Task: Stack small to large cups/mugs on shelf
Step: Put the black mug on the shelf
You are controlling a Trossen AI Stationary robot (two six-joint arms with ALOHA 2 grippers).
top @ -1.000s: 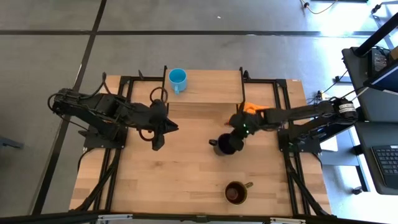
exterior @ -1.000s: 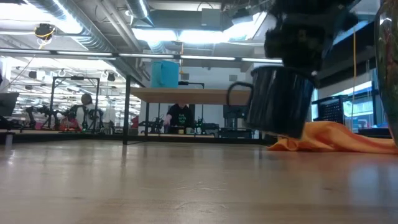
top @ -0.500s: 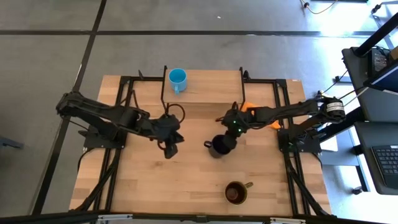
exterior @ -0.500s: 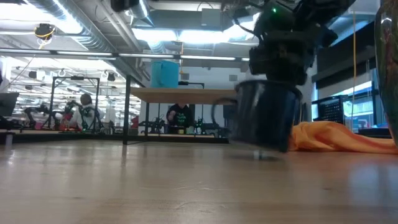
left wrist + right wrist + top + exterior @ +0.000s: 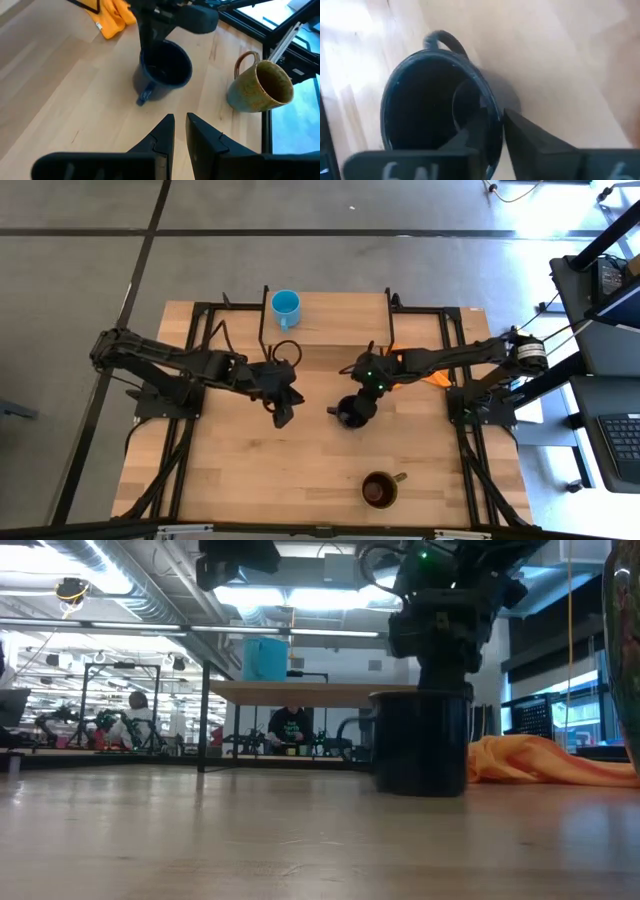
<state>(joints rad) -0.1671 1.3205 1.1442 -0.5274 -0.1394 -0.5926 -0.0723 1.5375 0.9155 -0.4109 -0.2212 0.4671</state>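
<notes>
Three mugs (image 5: 285, 306) (image 5: 354, 411) (image 5: 379, 490), one shelf (image 5: 340, 320), one orange cloth (image 5: 405, 358).
</notes>
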